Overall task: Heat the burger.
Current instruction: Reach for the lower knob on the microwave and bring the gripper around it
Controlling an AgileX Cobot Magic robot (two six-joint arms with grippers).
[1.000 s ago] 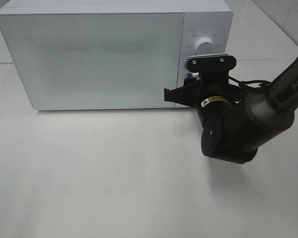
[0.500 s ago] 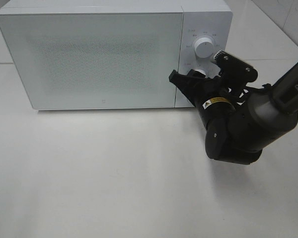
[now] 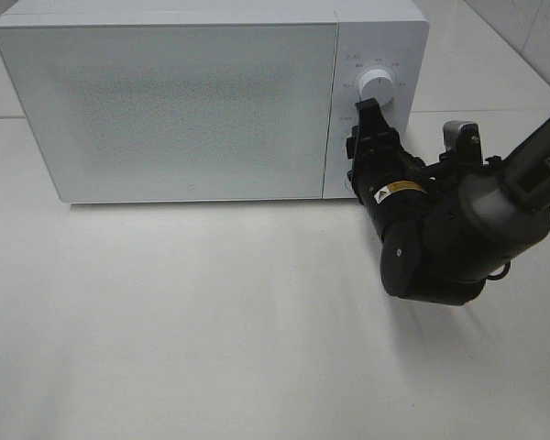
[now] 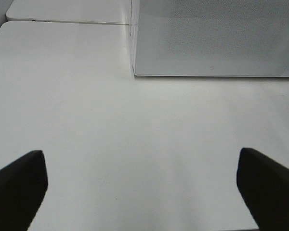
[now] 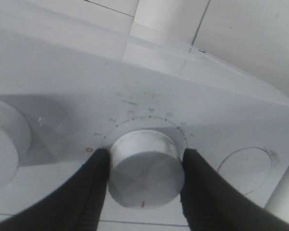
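Right gripper (image 5: 144, 166) at the microwave's (image 3: 165, 101) timer knob (image 5: 145, 177).
Fingers (image 5: 92, 190) apparently pinch it; left gripper (image 4: 139, 161) gapes wide.

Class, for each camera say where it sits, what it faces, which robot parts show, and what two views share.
Exterior high: above, looking down on microwave, table; right gripper, arm show.
Left wrist: low over table, facing microwave door; open left gripper shows.
Right wrist: close to control panel; right gripper clasps numbered knob.
Shared: microwave door, exterior and left wrist.
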